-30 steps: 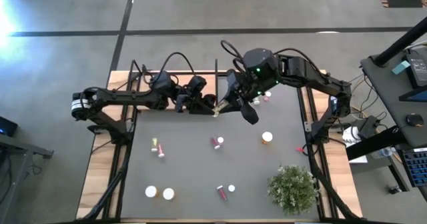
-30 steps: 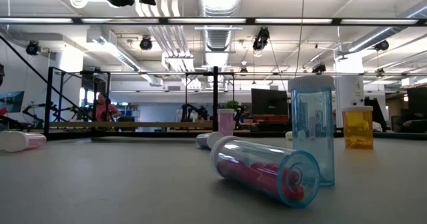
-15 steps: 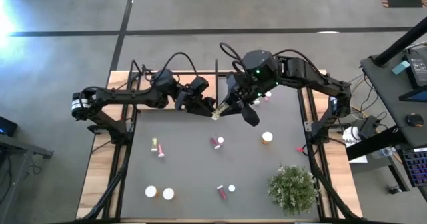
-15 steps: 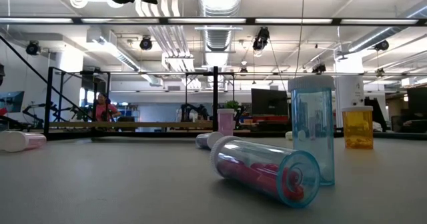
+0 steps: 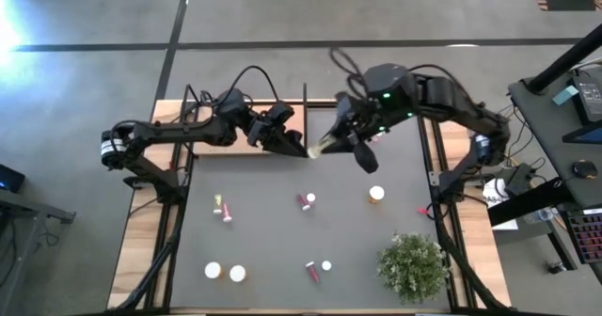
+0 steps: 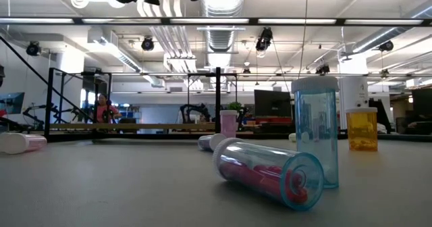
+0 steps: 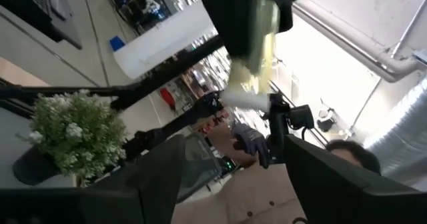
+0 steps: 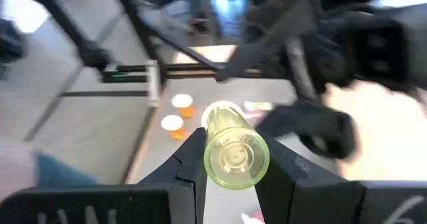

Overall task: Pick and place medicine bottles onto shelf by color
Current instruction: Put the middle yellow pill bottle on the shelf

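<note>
Progress: early, by the look of it; most small white-capped medicine bottles [image 5: 308, 200] lie scattered on the dark grey tabletop [image 5: 273, 231], and a few sit near its far right edge.
Held bottle: yellow-green translucent bottle [image 8: 235, 155], above the far middle of the tabletop.
Right gripper [image 8: 230, 159]: fingers clamped on that bottle's two sides.
Left gripper [image 5: 294, 144]: just beside the bottle's cap end, fingers spread wide.
Shelf: light-wood board [image 5: 293, 117] at the far edge, mostly hidden by the arms.

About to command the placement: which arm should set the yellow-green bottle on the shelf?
Right. The right gripper already clamps the yellow-green bottle, close to the shelf. The left gripper looks open beside it, holding nothing.
</note>
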